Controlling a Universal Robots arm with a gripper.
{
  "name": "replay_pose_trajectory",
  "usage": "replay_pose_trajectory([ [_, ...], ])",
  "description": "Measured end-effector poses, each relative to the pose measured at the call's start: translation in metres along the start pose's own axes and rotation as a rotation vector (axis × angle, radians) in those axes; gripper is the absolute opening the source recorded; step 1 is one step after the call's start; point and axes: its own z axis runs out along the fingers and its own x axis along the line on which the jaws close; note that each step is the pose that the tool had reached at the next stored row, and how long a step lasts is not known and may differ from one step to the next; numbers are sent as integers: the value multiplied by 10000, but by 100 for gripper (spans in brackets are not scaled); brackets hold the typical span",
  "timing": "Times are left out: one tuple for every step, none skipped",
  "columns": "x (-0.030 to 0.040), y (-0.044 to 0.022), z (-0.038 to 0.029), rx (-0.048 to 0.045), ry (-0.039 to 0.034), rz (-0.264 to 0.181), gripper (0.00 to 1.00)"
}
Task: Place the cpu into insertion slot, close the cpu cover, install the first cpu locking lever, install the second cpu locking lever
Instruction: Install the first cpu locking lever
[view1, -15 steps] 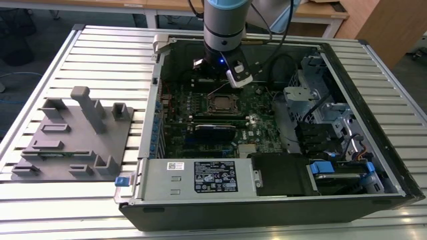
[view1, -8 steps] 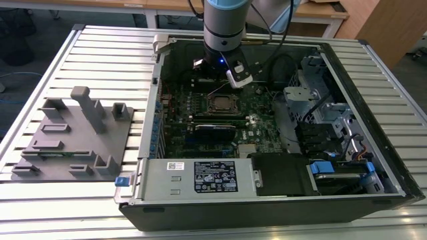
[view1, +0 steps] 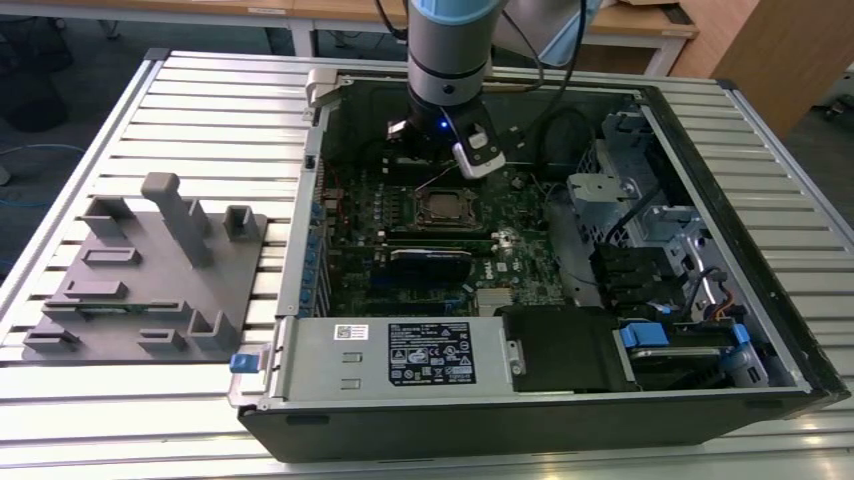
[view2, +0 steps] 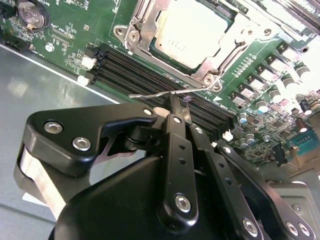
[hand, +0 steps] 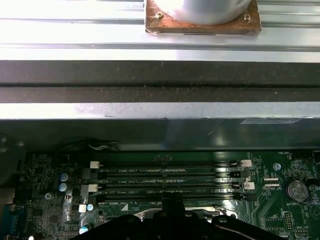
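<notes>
Nearest the exterior camera sat the power supply (view1: 400, 352), at the near wall of the open computer case (view1: 747, 250) on the slatted worktop (view1: 200, 100). Farther in, the cpu (view2: 192, 30) lay seated in the insertion slot (view2: 209, 80) with the cpu cover (view2: 145, 32) folded down around it. The gripper (view2: 175, 102) hung beside the socket, its fingers (view2: 171, 112) clenched together, tips right at the thin wire locking lever (view2: 150, 93) standing above the memory slots (view2: 140, 70) (whether the wire was pinched or only pressed I could not tell). The step in hand looked like seating that lever. Doing it well probably meant a slow, steady push that kept the springy wire from slipping off the tips.
</notes>
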Motion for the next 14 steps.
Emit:
replay_pose_trajectory([
  [-7, 0, 2, 0, -1, 0, 10],
  [-14, -1, 3, -1, -1, 1, 10],
  [-23, -1, 5, 0, -1, 0, 10],
  [-33, 0, 6, 0, -1, 1, 10],
  [-43, -1, 7, -1, -1, 1, 10],
  [-54, -1, 9, -2, -2, 0, 10],
  [-63, -1, 11, -2, -1, 0, 10],
  [-80, -1, 14, 0, -1, 0, 10],
  [-87, -1, 14, 0, 0, 0, 10],
  [-88, -1, 14, 1, 0, 0, 10],
  [-88, -1, 14, 1, -1, 1, 10],
  [-88, -1, 15, 0, -1, 2, 10],
  [-89, -1, 15, 0, -2, 1, 10],
  [-89, -1, 15, 0, -1, 0, 10],
])
